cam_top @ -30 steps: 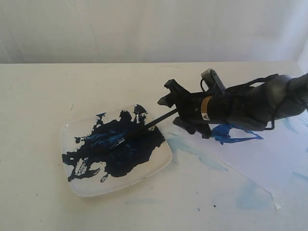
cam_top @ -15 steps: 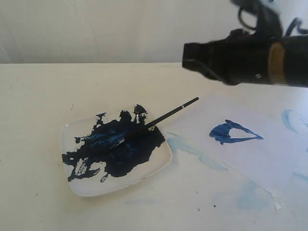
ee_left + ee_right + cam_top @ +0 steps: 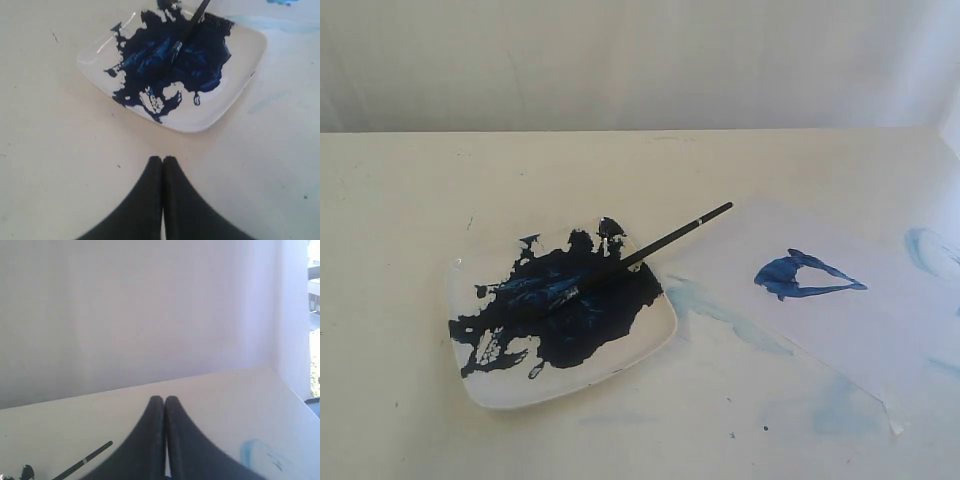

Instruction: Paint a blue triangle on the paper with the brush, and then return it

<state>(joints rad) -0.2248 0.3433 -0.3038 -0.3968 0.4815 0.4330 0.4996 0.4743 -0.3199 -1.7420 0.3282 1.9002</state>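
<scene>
The black brush (image 3: 655, 244) lies with its bristle end in the dark-blue paint on the square white plate (image 3: 648, 340) and its handle sticking out over the rim toward the paper (image 3: 860, 330). A small dark-blue triangle (image 3: 805, 275) is painted on that sheet. Neither arm shows in the exterior view. My left gripper (image 3: 163, 160) is shut and empty, hovering short of the plate (image 3: 235, 90), where the brush (image 3: 187, 27) also shows. My right gripper (image 3: 164, 400) is shut and empty, raised and facing the back wall, with the brush handle's end (image 3: 87, 459) below it.
Pale light-blue smears (image 3: 720, 310) mark the cream table between plate and paper, and another (image 3: 925, 245) sits at the far right. A white wall runs behind the table's far edge.
The right arm let go of the brush, leaving it resting on the plate, then rose up and away to the right until it left the exterior view. The brush has stayed put.
</scene>
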